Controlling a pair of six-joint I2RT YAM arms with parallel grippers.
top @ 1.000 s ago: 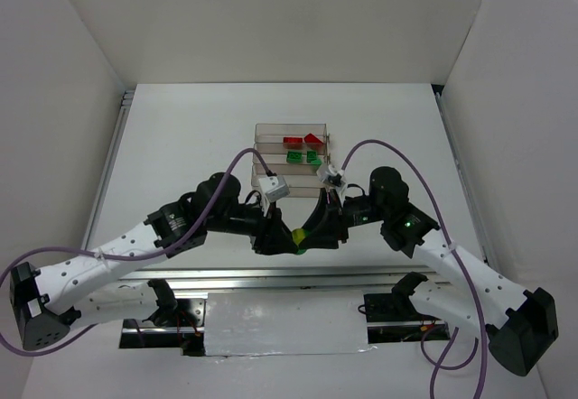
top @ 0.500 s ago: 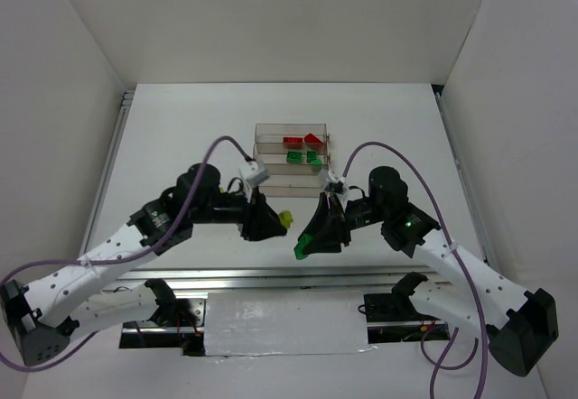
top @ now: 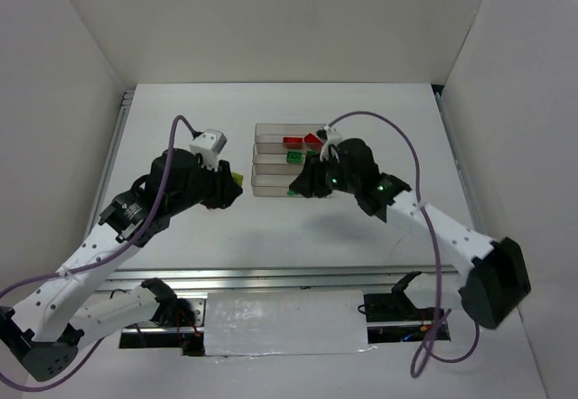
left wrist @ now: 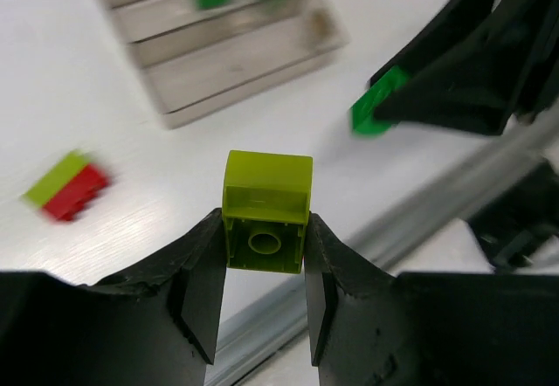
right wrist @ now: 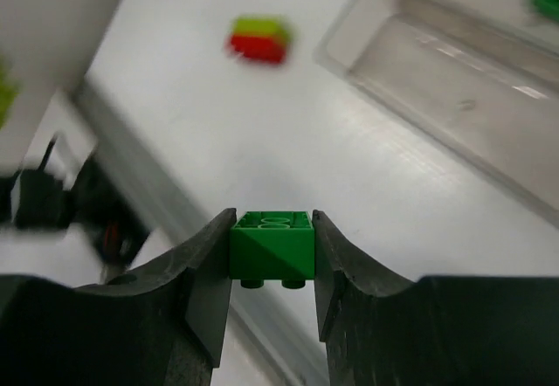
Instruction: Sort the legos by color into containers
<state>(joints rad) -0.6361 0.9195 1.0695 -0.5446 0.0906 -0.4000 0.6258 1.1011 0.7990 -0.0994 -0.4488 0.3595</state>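
Both arms had drawn apart and travelled up the table [top: 181,119] since the earlier frames. At that point their tips met well in front of the containers [top: 271,182] on a joined yellow-green and green piece. The two halves were now separated, one in each pincer.

Left gripper [left wrist: 262,255]: stationed just left of the containers, level with the nearest bin. Its jaws were closed tight on a yellow-green brick [left wrist: 266,203], gripped by its two side faces. The brick's hollow underside faced the wrist camera, and the brick was carried clear of the table surface.

Right gripper [right wrist: 272,268]: stationed at the front of the containers, over the right part of the nearest bin's front wall. Its jaws were closed on a green brick [right wrist: 272,248], pinched on both sides and studs pointing down in the wrist view. Whether the brick was past the wall or short of it could not be determined.

Containers: red bricks [top: 302,139] lay in the bin farthest from the arms. Green pieces [top: 294,157] lay in the middle bin. No brick could be made out in the nearest bin.

One two-colour stack [right wrist: 259,39], yellow-green over red, lay on the table outside the containers, apart from the nearest bin's corner. It appeared blurred in both wrist views and was not discernible from above.
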